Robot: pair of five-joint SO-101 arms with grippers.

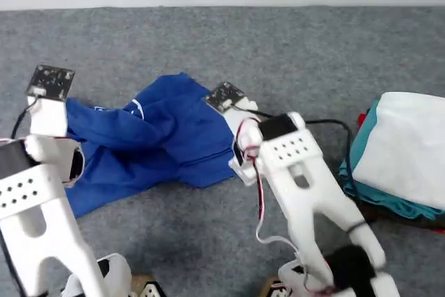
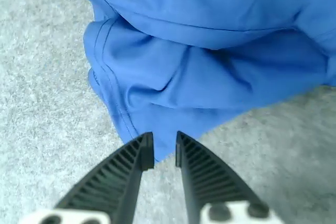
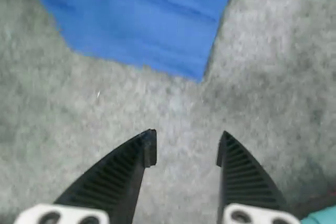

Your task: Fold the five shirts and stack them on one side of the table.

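Note:
A blue shirt (image 1: 156, 137) lies crumpled on the grey carpet, left of centre. My left arm (image 1: 49, 119) stands at its left end. In the left wrist view my left gripper (image 2: 164, 150) is open by a narrow gap, hovering at a hem corner of the blue shirt (image 2: 199, 77). My right arm (image 1: 278, 147) stands at the shirt's right edge. My right gripper (image 3: 186, 148) is part open over bare carpet, a short way from a flat corner of the blue shirt (image 3: 142, 19). At the right side sits a stack of folded shirts (image 1: 407, 147), white on top.
Under the white shirt are a teal one (image 1: 361, 175) and a red one (image 1: 362, 119). A black cable (image 1: 327, 123) runs from the right arm toward the stack. Grey carpet (image 1: 292, 53) stretches behind the shirt to the far edge.

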